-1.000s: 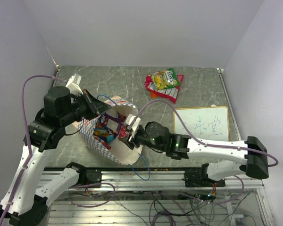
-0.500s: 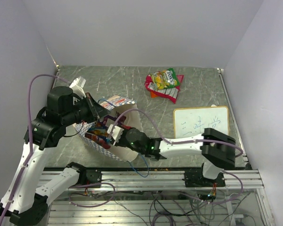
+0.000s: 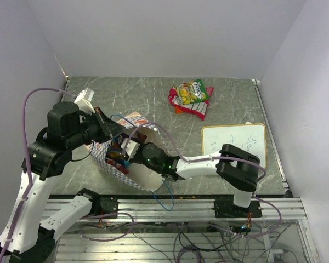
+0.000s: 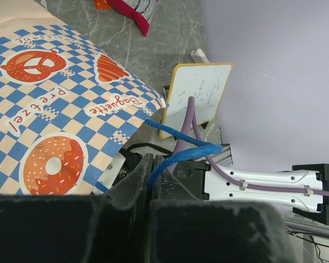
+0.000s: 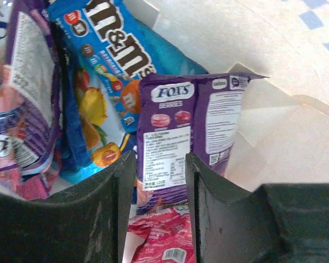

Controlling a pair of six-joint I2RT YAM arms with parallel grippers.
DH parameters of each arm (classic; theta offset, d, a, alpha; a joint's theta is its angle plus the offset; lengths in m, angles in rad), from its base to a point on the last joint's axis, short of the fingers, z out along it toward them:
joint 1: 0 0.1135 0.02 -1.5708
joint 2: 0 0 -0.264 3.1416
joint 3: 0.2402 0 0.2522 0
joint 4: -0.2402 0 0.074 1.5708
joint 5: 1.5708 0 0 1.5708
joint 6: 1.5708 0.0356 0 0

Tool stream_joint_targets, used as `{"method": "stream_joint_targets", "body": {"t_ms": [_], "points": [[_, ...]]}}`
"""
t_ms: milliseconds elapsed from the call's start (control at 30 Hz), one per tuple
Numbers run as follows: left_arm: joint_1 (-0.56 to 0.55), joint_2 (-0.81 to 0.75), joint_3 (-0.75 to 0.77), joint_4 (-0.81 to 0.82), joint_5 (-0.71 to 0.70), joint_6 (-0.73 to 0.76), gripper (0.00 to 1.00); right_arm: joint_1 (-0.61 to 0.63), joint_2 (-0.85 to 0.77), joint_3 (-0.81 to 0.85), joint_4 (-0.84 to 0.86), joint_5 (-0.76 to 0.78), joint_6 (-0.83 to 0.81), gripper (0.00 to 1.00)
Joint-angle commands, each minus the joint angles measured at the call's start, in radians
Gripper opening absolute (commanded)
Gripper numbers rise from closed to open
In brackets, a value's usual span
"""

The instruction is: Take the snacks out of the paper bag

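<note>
The paper bag [image 3: 132,174] lies tilted on the table with its mouth held open. Its checkered band shows in the left wrist view [image 4: 60,104]. My left gripper [image 3: 106,127] is shut on the bag's blue string handle [image 4: 178,156]. My right gripper [image 3: 129,148] is inside the bag and open. In the right wrist view its jaws [image 5: 159,159] stand on either side of a purple packet [image 5: 178,123] without pinching it. A blue packet [image 5: 112,44], a red packet [image 5: 159,244] and a purple-pink packet [image 5: 19,104] lie around it. Some snacks [image 3: 190,97] lie on the table at the back.
A white writing board [image 3: 234,143] lies at the right of the table and shows in the left wrist view [image 4: 197,93]. The bag's second blue handle [image 3: 165,200] hangs over the near table edge. Walls close in the back and both sides.
My right gripper has moved left, from the bag's mouth to deep inside the bag among the packets. My left gripper has kept its hold on the handle and shifted only slightly.
</note>
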Motion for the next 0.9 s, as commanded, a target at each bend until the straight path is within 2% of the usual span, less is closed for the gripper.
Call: {"method": "stream_joint_targets", "body": {"t_ms": [0,200,433,600,767,867], "points": [[-0.01,0.0,0.041,0.05,0.007,-0.001,0.07,-0.027,0.012,-0.02,0.094,-0.001,0.057,0.42],[-0.01,0.026,0.04,0.081,0.044,0.005,0.07,-0.045,0.05,0.003,0.096,-0.082,0.089,0.52],[-0.01,0.02,0.044,0.041,0.042,0.011,0.07,-0.058,0.157,0.121,0.046,0.018,0.041,0.61],[-0.01,0.037,0.074,-0.021,0.032,0.035,0.07,-0.084,0.174,0.151,0.019,0.047,0.06,0.6],[-0.01,0.049,0.103,-0.06,-0.009,0.051,0.07,-0.106,0.206,0.163,0.0,0.023,0.069,0.51],[-0.01,0.042,0.104,-0.076,-0.037,0.04,0.07,-0.112,0.21,0.164,0.005,-0.001,0.068,0.49]]}}
